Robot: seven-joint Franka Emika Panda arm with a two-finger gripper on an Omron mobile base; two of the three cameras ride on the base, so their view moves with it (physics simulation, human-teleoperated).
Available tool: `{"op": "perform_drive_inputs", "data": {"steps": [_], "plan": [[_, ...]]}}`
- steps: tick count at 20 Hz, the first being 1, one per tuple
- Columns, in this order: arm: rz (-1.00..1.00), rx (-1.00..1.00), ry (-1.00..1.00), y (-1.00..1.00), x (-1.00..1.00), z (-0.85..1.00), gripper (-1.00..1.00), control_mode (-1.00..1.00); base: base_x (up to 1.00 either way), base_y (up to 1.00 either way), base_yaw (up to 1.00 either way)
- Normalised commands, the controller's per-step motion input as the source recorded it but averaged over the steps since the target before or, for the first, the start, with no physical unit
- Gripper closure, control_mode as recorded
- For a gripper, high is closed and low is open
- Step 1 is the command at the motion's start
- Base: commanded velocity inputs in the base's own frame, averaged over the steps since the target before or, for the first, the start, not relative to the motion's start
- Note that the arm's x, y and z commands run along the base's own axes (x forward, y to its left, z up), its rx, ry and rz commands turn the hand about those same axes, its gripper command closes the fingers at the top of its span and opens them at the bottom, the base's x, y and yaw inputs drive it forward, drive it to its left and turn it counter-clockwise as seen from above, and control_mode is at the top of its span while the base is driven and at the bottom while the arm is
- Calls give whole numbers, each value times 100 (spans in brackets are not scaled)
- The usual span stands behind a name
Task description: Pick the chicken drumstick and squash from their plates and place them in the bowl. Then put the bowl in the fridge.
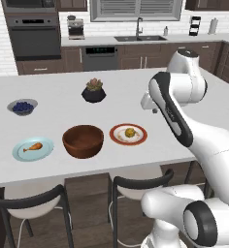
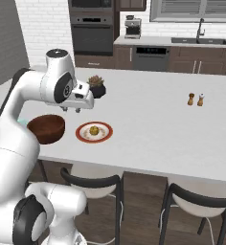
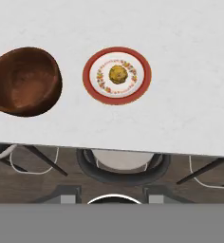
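The squash [image 1: 130, 132] sat in the middle of the red-rimmed plate [image 1: 116, 137], near the front edge of the counter [image 1: 48, 87]. Just left of that plate stood the bowl [image 1: 83, 140], and left of the bowl the blue plate [image 1: 45, 151] carried the drumstick [image 1: 32, 147], its thin bone pointing left. All three lay in a row, close together but not touching.

Farther back on the counter a grey bowl of blueberries [image 1: 22, 106] stood behind the blue plate, and a black plant pot [image 1: 93, 91] stood behind the bowl. Well off to the right, a pair of shakers [image 2: 195, 99] stood side by side. Two stools [image 1: 136, 186] were tucked under the front edge, below the plates.

My gripper [image 2: 73, 110] hung in the air above the counter, in line with the red-rimmed plate, with the squash below it. Nothing stood between it and the squash. From the hand view I looked straight down on the squash [image 3: 117, 74] and the bowl [image 3: 23, 80]. I could not tell how far apart my fingers were; nothing appeared to be held.

I could read no writing anywhere.
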Motion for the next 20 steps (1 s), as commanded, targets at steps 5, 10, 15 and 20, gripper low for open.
{"op": "perform_drive_inputs", "data": {"steps": [5, 10, 15, 20], "plan": [[0, 1, -1, 2, -45, -8, -100, -100, 0, 0, 0], [0, 0, 15, 0, 22, -72, -100, -100, 0, 0, 0], [0, 0, 16, 0, 63, -51, -100, -100, 0, 0, 0], [0, 0, 13, 0, 64, -35, -100, -100, 0, 0, 0]]}}
